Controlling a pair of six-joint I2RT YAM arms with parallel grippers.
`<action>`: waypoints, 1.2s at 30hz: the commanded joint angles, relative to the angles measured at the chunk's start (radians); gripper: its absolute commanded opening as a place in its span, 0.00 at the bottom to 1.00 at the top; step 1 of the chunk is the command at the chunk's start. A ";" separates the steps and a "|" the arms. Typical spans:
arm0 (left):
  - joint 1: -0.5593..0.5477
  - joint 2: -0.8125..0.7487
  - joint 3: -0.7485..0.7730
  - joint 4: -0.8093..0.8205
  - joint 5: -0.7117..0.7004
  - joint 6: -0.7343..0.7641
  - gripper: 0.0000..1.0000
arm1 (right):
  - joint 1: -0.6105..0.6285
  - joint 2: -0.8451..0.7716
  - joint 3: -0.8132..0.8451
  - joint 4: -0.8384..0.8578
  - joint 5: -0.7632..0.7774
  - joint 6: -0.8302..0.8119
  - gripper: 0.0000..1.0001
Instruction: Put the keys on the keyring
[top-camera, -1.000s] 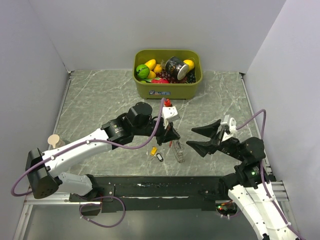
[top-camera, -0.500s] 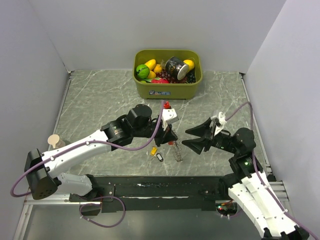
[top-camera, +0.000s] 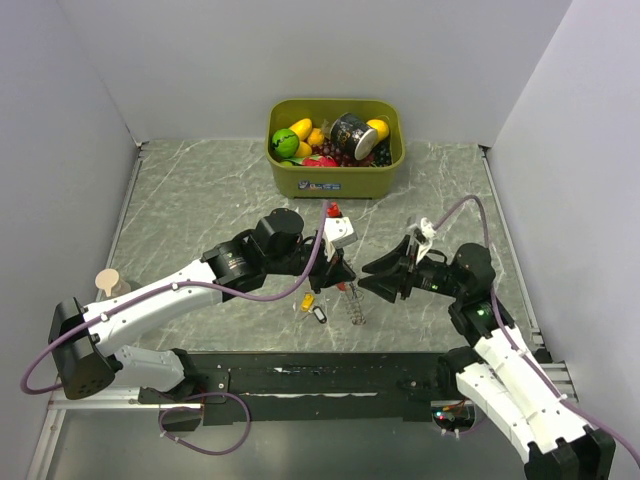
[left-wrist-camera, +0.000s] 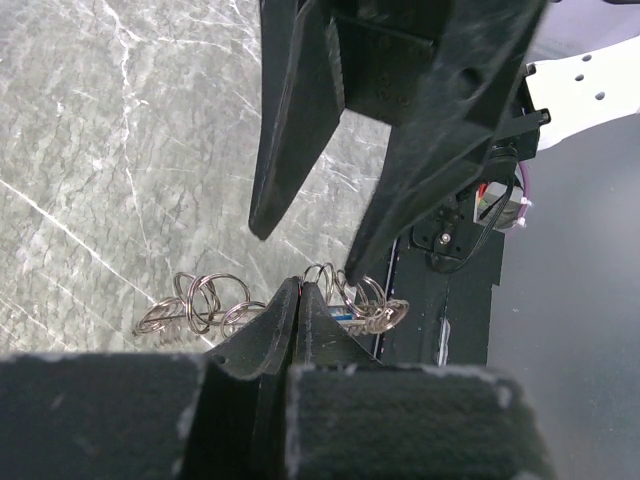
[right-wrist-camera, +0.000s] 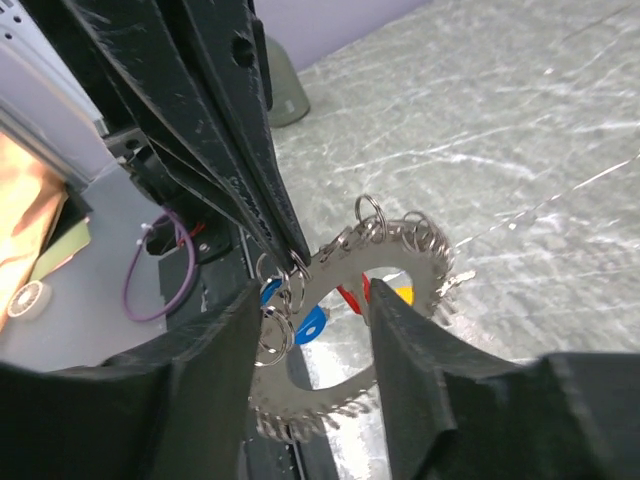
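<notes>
The keyring (top-camera: 355, 302) is a grey metal ring rimmed with many small split rings, held up above the table's middle. My left gripper (top-camera: 344, 274) is shut on its rim, as the left wrist view (left-wrist-camera: 298, 287) shows. My right gripper (top-camera: 366, 279) is open, with both fingers on one side of the keyring (right-wrist-camera: 410, 250) and its tips (right-wrist-camera: 316, 298) close to it. Two blue keys (right-wrist-camera: 312, 325) appear to hang from small rings on the rim. A red key (right-wrist-camera: 350, 297) and a yellow key (right-wrist-camera: 402, 294) show through the ring's hole. A yellow key (top-camera: 307, 301) and a black key (top-camera: 320, 314) lie on the table.
A green bin (top-camera: 335, 182) with toy fruit and a can stands at the back centre. A beige wooden piece (top-camera: 107, 283) sits at the left edge. A black strip (top-camera: 300, 378) runs along the table's near edge.
My right gripper has moved left towards the keyring, and its open fingers now point at it. The left gripper has kept its hold and place.
</notes>
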 joint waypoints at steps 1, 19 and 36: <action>-0.008 -0.031 0.017 0.072 0.012 0.001 0.01 | 0.020 0.026 -0.007 0.058 -0.031 0.006 0.50; -0.005 -0.063 -0.012 0.095 -0.106 -0.051 0.70 | 0.066 0.017 0.016 0.016 -0.011 -0.054 0.00; 0.204 -0.137 -0.165 0.376 0.498 -0.232 0.65 | 0.066 -0.065 0.039 0.049 -0.066 -0.057 0.00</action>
